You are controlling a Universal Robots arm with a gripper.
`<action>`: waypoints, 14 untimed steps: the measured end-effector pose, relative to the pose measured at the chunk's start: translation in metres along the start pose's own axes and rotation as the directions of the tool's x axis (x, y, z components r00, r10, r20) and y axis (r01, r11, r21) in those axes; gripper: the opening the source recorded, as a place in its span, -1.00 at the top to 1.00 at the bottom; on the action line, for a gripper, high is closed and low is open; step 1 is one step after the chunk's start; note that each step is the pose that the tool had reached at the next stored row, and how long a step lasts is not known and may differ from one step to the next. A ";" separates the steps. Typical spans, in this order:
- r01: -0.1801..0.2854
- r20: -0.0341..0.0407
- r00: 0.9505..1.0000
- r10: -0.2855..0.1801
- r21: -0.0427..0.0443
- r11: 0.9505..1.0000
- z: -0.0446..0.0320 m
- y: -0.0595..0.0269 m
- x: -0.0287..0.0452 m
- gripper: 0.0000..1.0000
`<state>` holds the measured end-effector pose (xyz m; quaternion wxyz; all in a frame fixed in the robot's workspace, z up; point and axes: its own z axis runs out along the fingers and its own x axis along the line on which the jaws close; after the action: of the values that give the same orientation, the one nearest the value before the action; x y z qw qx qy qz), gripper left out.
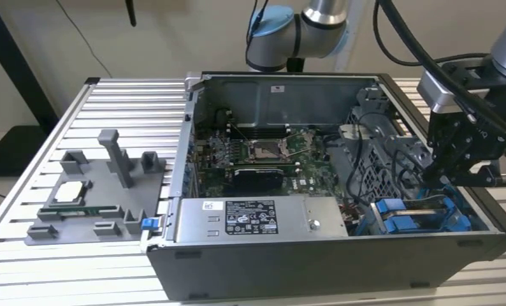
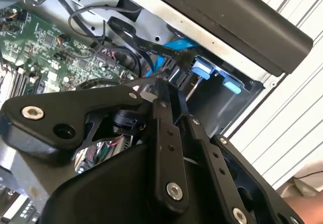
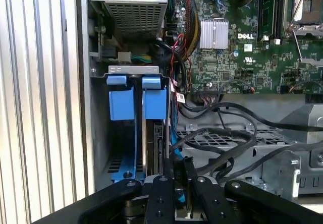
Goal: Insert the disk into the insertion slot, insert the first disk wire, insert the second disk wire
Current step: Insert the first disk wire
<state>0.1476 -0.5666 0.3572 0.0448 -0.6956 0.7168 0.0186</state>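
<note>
Gripper (image 3: pixel 177 167) hovers just beside the disk (image 3: pixel 155 105) in the insertion slot (image 3: pixel 133 70).

disk (image 3: pixel 158 144) mostly hidden inside insertion slot (image 3: pixel 101 148), arm (image 1: pixel 308 29) cut by upper edge

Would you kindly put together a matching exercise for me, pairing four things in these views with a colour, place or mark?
Things:
1. power-supply box
2. motherboard
3. fixture tray
4. insertion slot tabs

Descriptions:
A. green
B. blue
C. lies directly on the slatted table, at the exterior view's left
D. bears a black-and-white sticker

Pairs: 1-D, 2-A, 3-C, 4-B
</note>
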 end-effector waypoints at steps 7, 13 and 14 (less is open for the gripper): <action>0.000 0.001 1.000 0.000 0.000 1.000 0.0035 -0.0043 0.0017 1.00; -0.005 0.000 1.000 0.005 -0.029 1.000 0.0052 -0.0047 0.0076 1.00; -0.006 0.000 1.000 0.006 -0.033 0.999 0.0054 -0.0048 0.0081 1.00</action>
<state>0.1523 -0.5743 0.3514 0.0333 -0.6942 0.7184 0.0305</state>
